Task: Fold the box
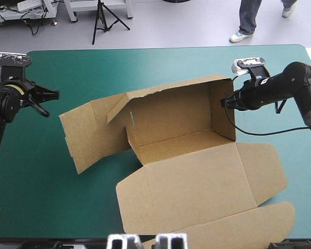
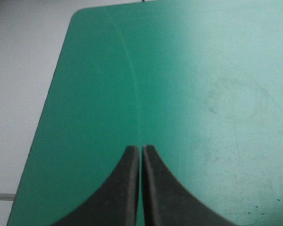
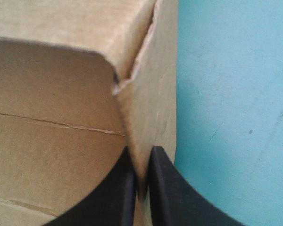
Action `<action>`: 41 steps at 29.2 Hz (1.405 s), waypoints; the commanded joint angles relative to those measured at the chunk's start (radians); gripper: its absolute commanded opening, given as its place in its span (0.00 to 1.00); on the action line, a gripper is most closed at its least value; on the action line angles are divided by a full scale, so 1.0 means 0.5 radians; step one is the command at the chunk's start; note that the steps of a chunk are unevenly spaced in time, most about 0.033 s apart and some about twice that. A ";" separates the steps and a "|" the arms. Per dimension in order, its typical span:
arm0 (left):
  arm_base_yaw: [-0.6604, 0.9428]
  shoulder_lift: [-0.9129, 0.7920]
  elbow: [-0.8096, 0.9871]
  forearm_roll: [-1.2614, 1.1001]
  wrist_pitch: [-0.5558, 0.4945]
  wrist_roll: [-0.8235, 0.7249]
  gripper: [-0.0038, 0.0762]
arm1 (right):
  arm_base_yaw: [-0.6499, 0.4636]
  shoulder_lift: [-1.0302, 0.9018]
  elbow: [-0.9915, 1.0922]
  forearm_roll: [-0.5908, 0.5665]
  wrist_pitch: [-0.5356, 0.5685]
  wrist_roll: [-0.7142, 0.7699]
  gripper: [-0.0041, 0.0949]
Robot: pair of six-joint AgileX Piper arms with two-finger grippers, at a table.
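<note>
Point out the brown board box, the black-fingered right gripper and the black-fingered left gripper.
brown board box [image 1: 197, 181]: high view, on its flat lid panel.
right gripper [image 3: 141, 150]: right wrist view, between fingertips pinching a raised wall.
left gripper [image 2: 141, 147]: left wrist view, where shut fingertips meet.

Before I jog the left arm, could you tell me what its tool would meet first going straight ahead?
Probably only the teal-green cover: nothing else lies ahead of the shut left tool in its wrist view, though depth is unclear.
</note>
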 commanded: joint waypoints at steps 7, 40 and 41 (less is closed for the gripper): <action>0.078 0.100 -0.056 -0.209 -0.034 0.231 0.05 | 0.004 0.312 -0.079 0.036 -0.144 0.031 0.04; 0.493 0.373 -0.058 -0.792 0.328 0.453 0.05 | 0.004 0.200 -0.720 0.166 0.029 -0.272 0.46; 0.566 0.404 -0.058 -0.953 0.398 0.457 0.05 | 0.004 0.142 -0.775 0.133 0.123 -0.227 0.46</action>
